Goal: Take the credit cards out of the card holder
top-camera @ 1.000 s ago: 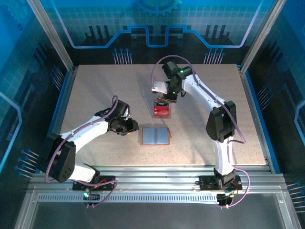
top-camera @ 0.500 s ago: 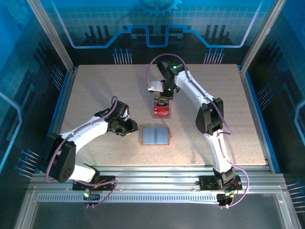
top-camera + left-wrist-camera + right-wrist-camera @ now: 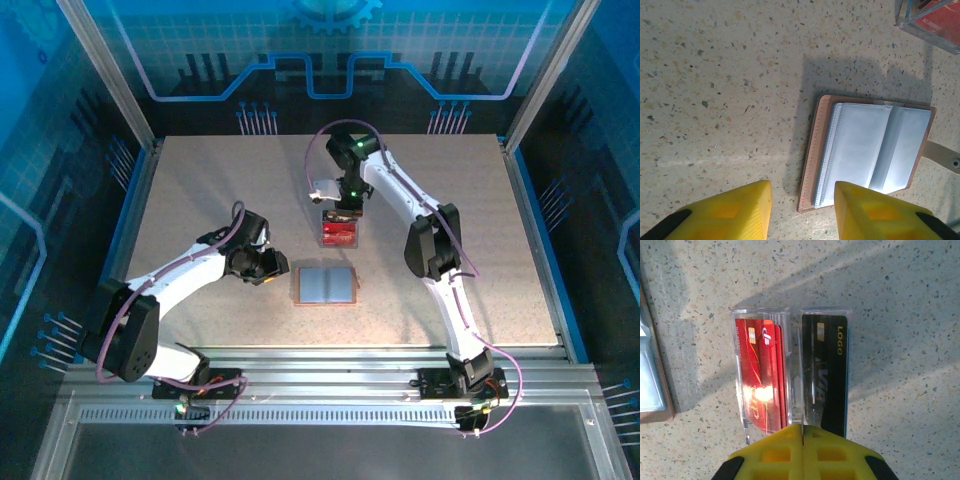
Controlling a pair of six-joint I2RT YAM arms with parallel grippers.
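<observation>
Left gripper (image 3: 278,272) (image 3: 801,189): jaws open, yellow fingers (image 3: 735,210) partly spread, nothing held.
- Wallet (image 3: 325,286) (image 3: 865,150): just ahead of the open jaws, lying flat and unfolded on the speckled table (image 3: 200,190) (image 3: 715,90), pale grey-blue inside facing up, brown rim all round. Near corner in line with the gap between the fingers, closer to the right-hand finger. No contact with that finger.

Right gripper (image 3: 343,212) (image 3: 802,429): jaws closed, the two yellow fingers pressed together along one seam, nothing seen between them.
- Clear box (image 3: 338,232) (image 3: 790,315): directly ahead of the closed jaws, two compartments side by side, the middle wall in line with the finger seam.
- Red cards (image 3: 757,375): stacked in the compartment left of the seam.
- Black card (image 3: 827,375): in the compartment right of the seam.
- Wallet edge (image 3: 650,375): well left of the jaws, apart from the box.
</observation>
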